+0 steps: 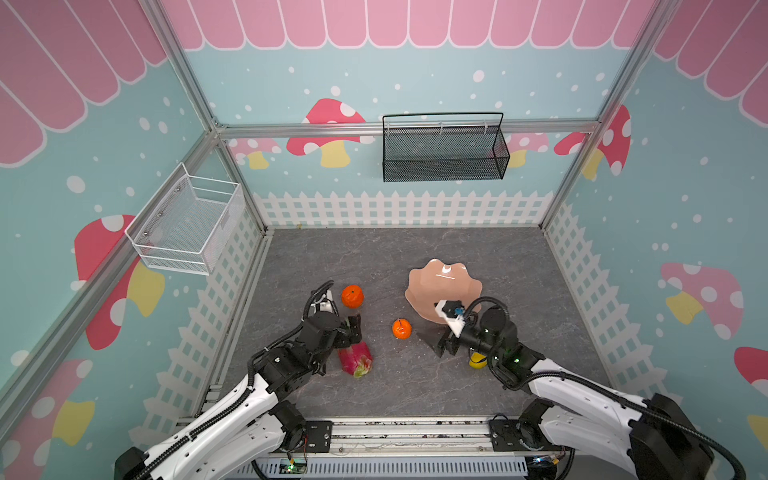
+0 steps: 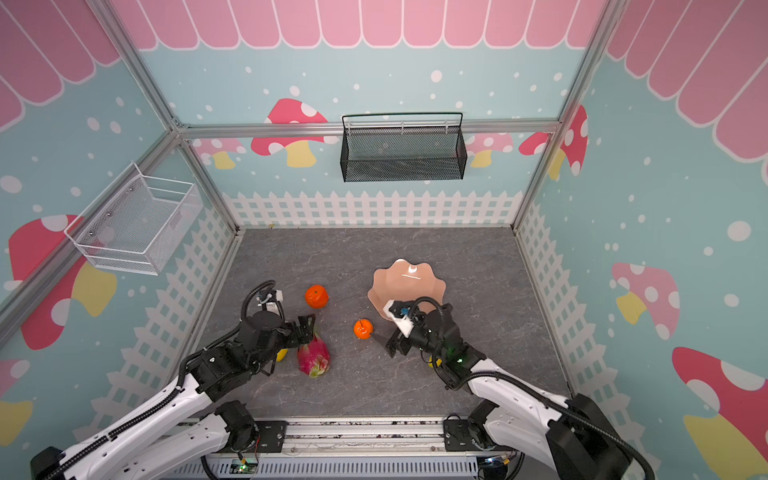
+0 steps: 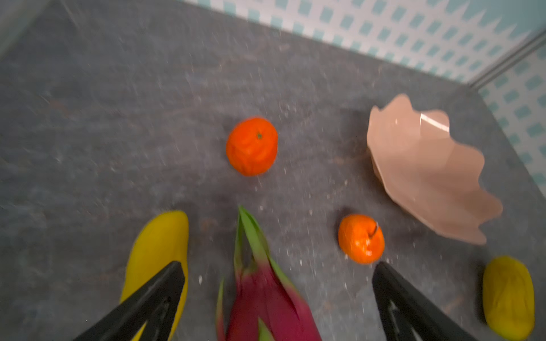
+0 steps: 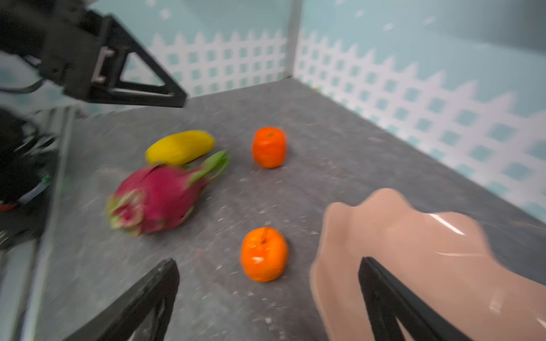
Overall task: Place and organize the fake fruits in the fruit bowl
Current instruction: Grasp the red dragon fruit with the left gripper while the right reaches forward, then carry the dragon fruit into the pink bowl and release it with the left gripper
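Both agape, empty: left hand [image 3: 279, 265], right hand [image 4: 269, 261].

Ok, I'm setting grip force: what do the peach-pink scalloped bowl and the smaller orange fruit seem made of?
The peach-pink scalloped bowl looks like hard glossy plastic or glazed ceramic, I cannot tell which: sharp white glare streaks on faceted sides. The smaller orange fruit looks like smooth moulded plastic: a bright highlight on shiny skin.
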Tool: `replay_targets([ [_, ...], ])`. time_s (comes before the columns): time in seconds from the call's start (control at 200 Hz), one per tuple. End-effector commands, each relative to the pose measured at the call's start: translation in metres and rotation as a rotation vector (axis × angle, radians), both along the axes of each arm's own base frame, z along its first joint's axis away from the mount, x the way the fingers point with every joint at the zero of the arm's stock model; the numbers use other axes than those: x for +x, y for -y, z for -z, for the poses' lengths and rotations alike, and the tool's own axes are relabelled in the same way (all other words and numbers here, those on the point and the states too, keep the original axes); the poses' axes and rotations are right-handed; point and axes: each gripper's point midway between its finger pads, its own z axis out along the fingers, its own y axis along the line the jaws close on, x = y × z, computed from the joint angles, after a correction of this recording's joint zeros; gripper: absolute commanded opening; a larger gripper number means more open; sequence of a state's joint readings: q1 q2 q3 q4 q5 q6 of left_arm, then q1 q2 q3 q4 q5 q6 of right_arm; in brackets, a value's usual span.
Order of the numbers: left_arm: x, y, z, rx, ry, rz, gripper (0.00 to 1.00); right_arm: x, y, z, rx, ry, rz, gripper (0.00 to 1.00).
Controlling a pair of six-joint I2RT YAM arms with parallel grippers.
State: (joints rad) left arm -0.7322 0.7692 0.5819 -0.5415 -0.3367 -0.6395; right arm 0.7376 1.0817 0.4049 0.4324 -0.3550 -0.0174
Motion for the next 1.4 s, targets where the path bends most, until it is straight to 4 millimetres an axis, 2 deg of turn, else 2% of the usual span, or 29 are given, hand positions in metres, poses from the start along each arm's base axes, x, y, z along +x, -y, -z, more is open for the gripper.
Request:
replay_targets([
  [0.0, -0.046, 0.0, 0.048, -0.017, -0.232, -0.001, 1.0, -0.042, -0.031, 0.02, -0.087, -0.007, -0.258, 0.98],
  [0.02, -0.048, 0.0, 0.051, -0.009, -0.234, -0.002, 1.0, -0.045, -0.033, 0.026, -0.112, -0.017, -0.273, 0.98],
  [0.135, -0.049, -0.002, 0.063, 0.018, -0.251, -0.013, 1.0, -0.057, -0.043, 0.034, -0.139, -0.015, -0.325, 0.98],
  [0.26, -0.046, 0.009, 0.073, 0.026, -0.278, 0.015, 1.0, -0.063, -0.044, 0.034, -0.136, -0.012, -0.351, 0.98],
  [0.355, -0.041, 0.018, 0.076, 0.009, -0.282, 0.028, 1.0, -0.06, -0.043, 0.033, -0.14, 0.0, -0.33, 0.98],
  [0.55, -0.036, 0.02, 0.09, 0.042, -0.29, 0.013, 1.0, -0.061, -0.041, 0.03, -0.135, 0.012, -0.326, 0.98],
  [0.64, -0.032, 0.027, 0.095, 0.015, -0.28, 0.02, 0.99, -0.054, -0.038, 0.027, -0.136, 0.025, -0.282, 0.98],
  [0.75, -0.028, 0.031, 0.099, 0.008, -0.285, 0.014, 0.91, -0.042, -0.031, 0.019, -0.129, 0.041, -0.191, 0.98],
  [0.82, -0.027, 0.035, 0.097, -0.001, -0.282, 0.027, 0.82, -0.034, -0.023, 0.012, -0.104, 0.048, -0.136, 0.98],
  [0.961, -0.028, 0.04, 0.07, -0.034, -0.257, 0.059, 0.7, -0.007, 0.002, -0.003, -0.015, 0.0, 0.002, 0.98],
  [1.091, -0.022, 0.057, 0.017, -0.126, -0.171, 0.131, 0.67, 0.021, 0.036, -0.015, 0.08, -0.044, 0.147, 0.98],
  [1.241, 0.007, 0.101, -0.053, -0.14, -0.028, 0.277, 0.67, 0.041, 0.066, -0.017, 0.134, -0.082, 0.286, 0.98],
  [1.346, 0.04, 0.142, -0.072, -0.04, -0.007, 0.372, 0.67, 0.057, 0.094, -0.014, 0.183, -0.137, 0.396, 0.98],
  [1.396, 0.06, 0.162, -0.07, 0.006, -0.021, 0.403, 0.67, 0.064, 0.112, -0.011, 0.216, -0.166, 0.459, 0.98],
])
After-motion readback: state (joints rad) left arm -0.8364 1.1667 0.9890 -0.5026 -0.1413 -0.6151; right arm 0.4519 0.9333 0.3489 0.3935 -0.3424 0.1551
